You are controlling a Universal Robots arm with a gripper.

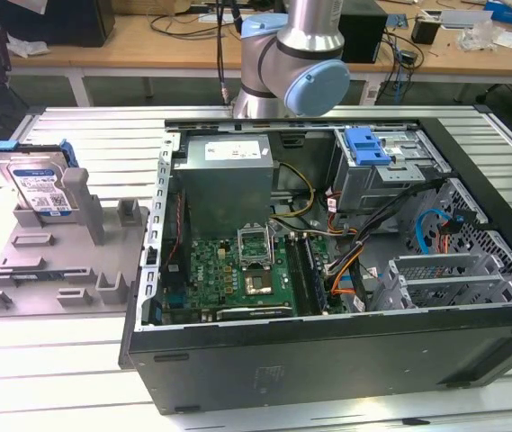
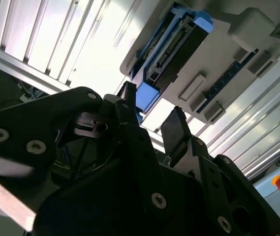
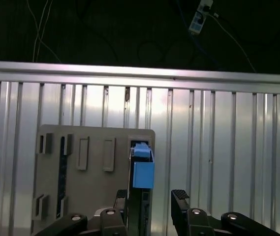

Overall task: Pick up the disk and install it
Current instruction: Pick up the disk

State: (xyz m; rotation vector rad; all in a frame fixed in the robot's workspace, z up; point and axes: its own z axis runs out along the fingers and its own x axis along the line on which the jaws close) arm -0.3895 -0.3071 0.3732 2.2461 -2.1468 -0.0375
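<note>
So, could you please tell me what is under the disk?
The disk stands on edge in a grey holder lying on the ribbed metal table. The holder's walls hide its lower edge.

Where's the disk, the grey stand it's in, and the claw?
disk (image 1: 43, 189), exterior view, on its white-and-blue label.
grey stand (image 1: 67, 256), exterior view, on its flat base.
claw (image 3: 152, 196), first wrist view, midway between its open fingertips.

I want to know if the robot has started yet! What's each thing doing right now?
disk: standing upright in the grey holder, not picked up.
grey holder: flat on the table, disk in its slot.
hand: open, over the disk, not touching it.
computer case: open, insides showing.
</note>
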